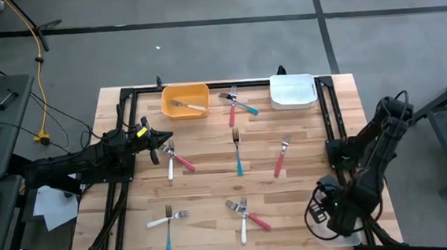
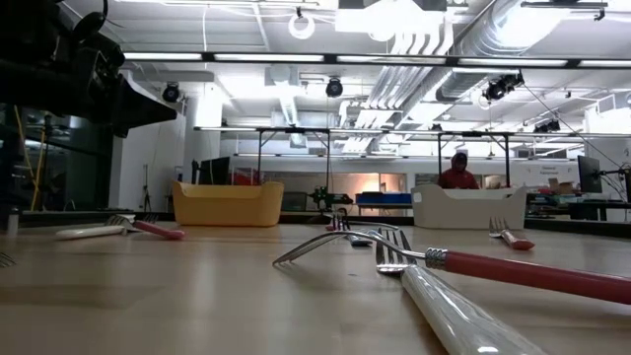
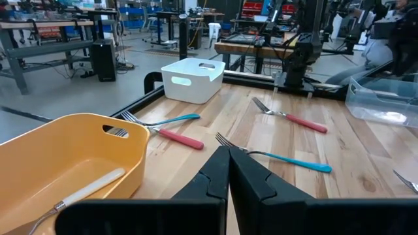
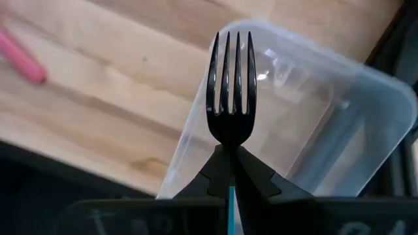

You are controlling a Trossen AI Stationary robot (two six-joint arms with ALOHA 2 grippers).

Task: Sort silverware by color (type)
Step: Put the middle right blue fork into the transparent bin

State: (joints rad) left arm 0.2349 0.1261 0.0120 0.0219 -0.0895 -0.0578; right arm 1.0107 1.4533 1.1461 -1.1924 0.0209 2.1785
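My right gripper (image 4: 228, 153) hangs at the table's near right corner (image 1: 324, 206), shut on a teal-handled fork (image 4: 230, 85) above a clear plastic container (image 4: 313, 117). My left gripper (image 3: 228, 153) is shut and empty, held level over the table's left side (image 1: 167, 137) near the yellow bin (image 1: 185, 101). A white-handled fork (image 1: 189, 106) lies in that bin. Several other forks lie flat on the wood. Among them are a teal one (image 1: 237, 154), a red one (image 1: 279, 159), a white and red pair (image 1: 246, 216) and a white and teal pair (image 1: 167, 222). My right gripper pinches the fork at its neck (image 4: 228, 138), just behind the tines, between its two fingertips. The fork lies level across the fingers, its tines (image 4: 230, 65) out to one side and its teal handle (image 4: 230, 202) out to the other. It is lifted clear above the clear container.
A white bin (image 1: 292, 91) stands at the far edge right of the yellow one, with a teal and red pair of forks (image 1: 238, 104) between them. A black frame (image 1: 329, 117) runs along the table's sides. A person (image 2: 458, 173) shows far behind the table.
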